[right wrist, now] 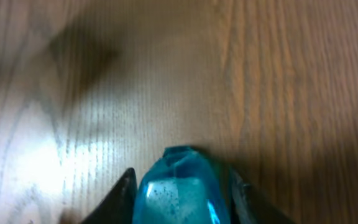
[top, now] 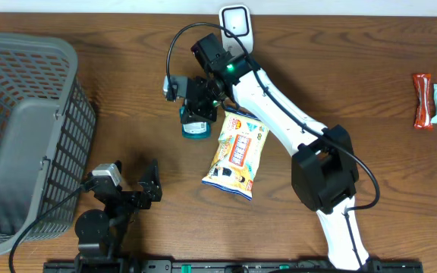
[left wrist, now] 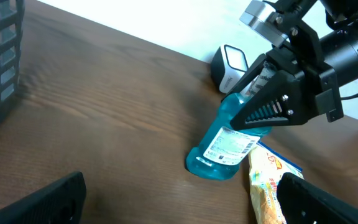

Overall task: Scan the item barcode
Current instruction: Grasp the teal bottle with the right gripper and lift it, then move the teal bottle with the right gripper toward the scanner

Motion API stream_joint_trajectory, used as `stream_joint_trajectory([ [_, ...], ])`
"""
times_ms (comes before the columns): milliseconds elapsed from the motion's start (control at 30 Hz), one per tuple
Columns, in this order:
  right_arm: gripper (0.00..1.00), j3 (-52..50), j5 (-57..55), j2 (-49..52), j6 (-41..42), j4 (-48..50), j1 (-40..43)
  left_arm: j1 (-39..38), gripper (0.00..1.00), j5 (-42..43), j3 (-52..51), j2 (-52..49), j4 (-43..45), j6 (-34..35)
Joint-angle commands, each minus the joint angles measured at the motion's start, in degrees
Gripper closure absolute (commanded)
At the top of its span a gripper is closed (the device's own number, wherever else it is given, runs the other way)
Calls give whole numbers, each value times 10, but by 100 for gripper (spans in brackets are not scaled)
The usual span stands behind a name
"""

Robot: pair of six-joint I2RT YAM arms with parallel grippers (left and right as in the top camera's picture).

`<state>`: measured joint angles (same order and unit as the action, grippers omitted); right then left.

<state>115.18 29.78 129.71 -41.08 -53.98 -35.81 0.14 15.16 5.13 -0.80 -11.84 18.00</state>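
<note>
A blue bottle (top: 196,126) with a white label stands on the wooden table, left of a yellow snack bag (top: 237,155). My right gripper (top: 197,103) reaches down over the bottle. In the right wrist view its two dark fingers press against both sides of the blue bottle (right wrist: 179,190), so it is shut on it. The left wrist view shows the bottle (left wrist: 225,146) with its upper end in those jaws. A white scanner (top: 235,23) stands at the table's far edge, just behind the right arm. My left gripper (top: 131,189) rests open near the front edge, holding nothing.
A grey plastic basket (top: 21,136) fills the left side of the table. Wrapped snacks (top: 423,100) lie at the far right edge. The snack bag (left wrist: 266,186) lies close to my left gripper's right finger (left wrist: 325,202).
</note>
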Motion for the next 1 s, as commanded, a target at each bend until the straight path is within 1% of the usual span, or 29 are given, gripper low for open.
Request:
stream_joint_trajectory([
  [0, 82, 3, -33, 2, 43, -9, -5, -2, 2, 7, -9, 2, -12, -1],
  [33, 85, 4, -40, -7, 54, -10, -5, -2, 2, 7, -9, 2, -12, -1],
  [133, 91, 4, -43, -49, 72, -20, -1, -2, 2, 7, -9, 2, -12, -1],
  [233, 91, 4, -44, -109, 82, -45, 2, -2, 2, 7, -9, 2, -12, -1],
  [333, 93, 4, -52, -146, 82, -59, 2, -2, 2, 7, -9, 2, -12, -1],
  [567, 91, 4, -59, -223, 83, -86, 3, -2, 2, 7, -9, 2, -12, -1],
  [633, 91, 4, -59, -242, 96, -99, 3, -2, 2, 7, -9, 2, -12, -1],
  [800, 91, 4, -59, -266, 123, -106, 2, -2, 2, 7, -9, 2, -12, -1],
  [867, 89, 4, -59, -271, 124, -106, 2, -2, 2, 7, -9, 2, -12, -1],
  [967, 89, 4, -59, -274, 123, -112, 3, -2, 2, 7, -9, 2, -12, -1],
])
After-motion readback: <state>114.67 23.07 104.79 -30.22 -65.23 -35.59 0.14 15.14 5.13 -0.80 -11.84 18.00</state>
